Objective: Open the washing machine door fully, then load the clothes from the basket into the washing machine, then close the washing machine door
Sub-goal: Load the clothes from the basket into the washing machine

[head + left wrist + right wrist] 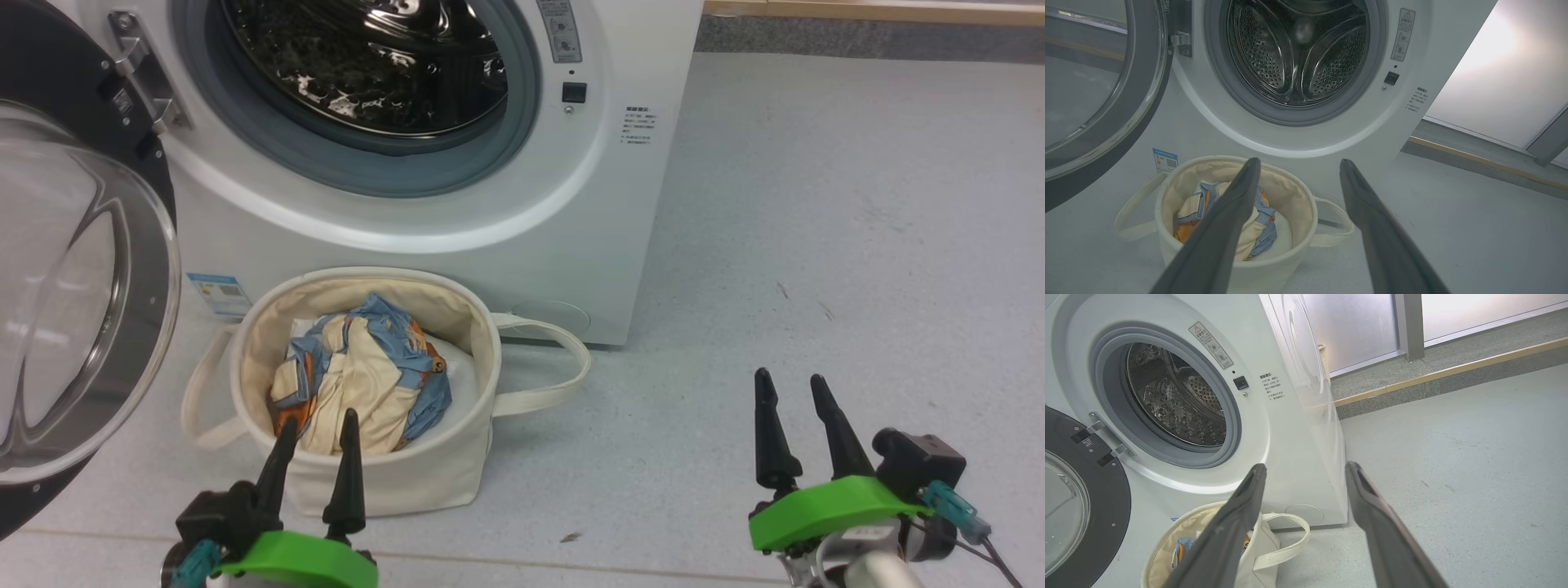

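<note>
Left gripper (320,418) nearest, fingers apart, empty, at basket (408,482) near rim; right gripper (790,377) likewise spread, over floor (816,245). Patterned garment (367,376) heaped in basket. Risks: I pinch white pad (461,376) too (soft tub may lift), or clip washing machine door (82,269) swung out at my left.

Drum mouth (367,65): open, full width clear.
Door (73,286): swung wide to the left, glass dome jutting out over the floor (816,245) just beside the basket (424,482).
Basket: on the floor against the washer (571,245) front, under the mouth; top open, clothes (359,384) heaped inside.
Loop handle (581,359): sticks out on the basket's right.
Floor: open stretch right of the washer.
</note>
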